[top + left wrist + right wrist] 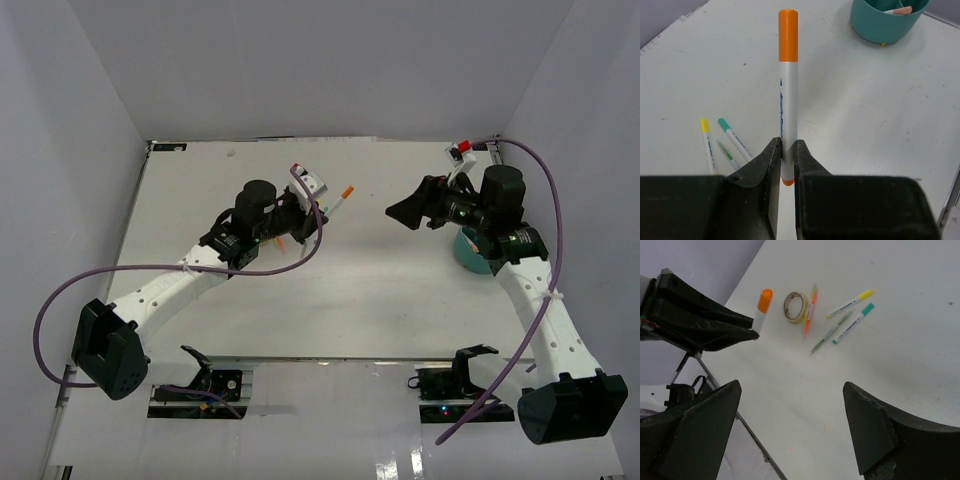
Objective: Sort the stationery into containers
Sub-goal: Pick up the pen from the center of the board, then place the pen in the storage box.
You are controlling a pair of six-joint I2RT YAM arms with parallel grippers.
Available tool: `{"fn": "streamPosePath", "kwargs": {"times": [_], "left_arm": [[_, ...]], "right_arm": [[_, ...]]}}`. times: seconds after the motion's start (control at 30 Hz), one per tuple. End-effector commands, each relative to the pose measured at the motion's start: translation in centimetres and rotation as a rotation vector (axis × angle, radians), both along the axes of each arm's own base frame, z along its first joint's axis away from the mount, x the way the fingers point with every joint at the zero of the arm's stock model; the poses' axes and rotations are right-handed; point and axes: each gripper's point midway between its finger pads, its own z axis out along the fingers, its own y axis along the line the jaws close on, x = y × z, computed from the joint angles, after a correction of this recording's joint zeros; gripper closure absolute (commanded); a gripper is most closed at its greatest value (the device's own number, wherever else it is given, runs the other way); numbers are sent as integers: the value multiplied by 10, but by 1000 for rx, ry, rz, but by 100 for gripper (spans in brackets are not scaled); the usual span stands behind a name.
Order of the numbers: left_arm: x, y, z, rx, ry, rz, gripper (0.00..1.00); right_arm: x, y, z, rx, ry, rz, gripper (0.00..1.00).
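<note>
My left gripper (788, 147) is shut on the lower end of a white marker with an orange cap (788, 90) and holds it above the table; the top view shows this gripper (320, 214) and the marker (341, 200) left of centre. The round teal cup (883, 22) stands on the table beyond it, with a salmon pink piece (900, 10) inside. My right gripper (791, 385) is open and empty, in the air, facing left (400, 212). The cup (468, 255) is partly hidden under the right arm.
On the table lie a yellow-capped pen (849, 303), a teal-capped pen (854, 322), a thin green pen (832, 332), orange and yellow pens (811, 310) and a beige loop (795, 306). A small red part (463, 148) sits on my right gripper's wrist.
</note>
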Motion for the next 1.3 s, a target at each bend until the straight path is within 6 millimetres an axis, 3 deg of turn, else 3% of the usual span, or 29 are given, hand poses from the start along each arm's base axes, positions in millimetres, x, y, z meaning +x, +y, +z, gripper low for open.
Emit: {"fn": "streamPosePath", "kwargs": {"times": [0.0, 0.33, 0.53, 0.83, 0.93, 1.13, 1.2, 1.23, 1.27], "left_arm": [[-11, -12, 14, -12, -77, -89, 100], [-22, -17, 18, -62, -109, -131, 100], [-29, -19, 16, -71, -106, -154, 100], [-34, -12, 27, -98, -144, -143, 100], [-36, -11, 29, -103, -148, -144, 100], [-39, -10, 28, -106, -148, -151, 100], [-39, -10, 27, -107, -141, -152, 100], [-40, -11, 26, -106, -140, -154, 98], [-40, -11, 26, -107, -138, -153, 89]], "right_arm": [[1, 24, 38, 47, -99, 87, 11], [9, 79, 33, 65, -61, 180, 17], [17, 98, 39, 57, -72, 192, 21], [15, 128, 20, 41, -30, 240, 31], [12, 133, 14, 32, -21, 250, 42], [11, 130, 15, 30, -54, 227, 81], [11, 127, 14, 23, -62, 217, 87], [13, 125, 13, 18, -66, 203, 90], [12, 123, 14, 13, -70, 195, 92]]}}
